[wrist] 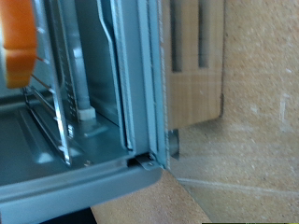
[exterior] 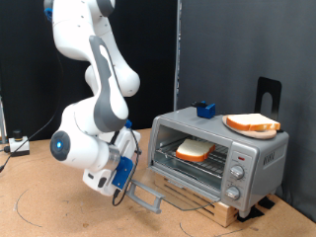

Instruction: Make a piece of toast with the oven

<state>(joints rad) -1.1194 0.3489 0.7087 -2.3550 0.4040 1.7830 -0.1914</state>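
At the exterior view's lower middle, the gripper point(exterior: 126, 181) hangs low beside the dropped oven door point(exterior: 150, 191), whose grey bar handle point(exterior: 148, 198) juts out toward seven o'clock from the oven point(exterior: 219, 151); whether the fingers are spread or pinched cannot be told. Bare wooden table point(exterior: 49, 202) spreads wide at nine o'clock of the arm. Past the door's edge, the piece of toast point(exterior: 193, 150) lies on the wire rack inside the open cavity. A second slice point(exterior: 253, 123) sits on a plate on the oven roof, at two o'clock from the first. In the wrist view, the metal door-frame edge point(wrist: 145, 84) runs down the middle of the frame, an orange crust point(wrist: 17, 42) just inside.
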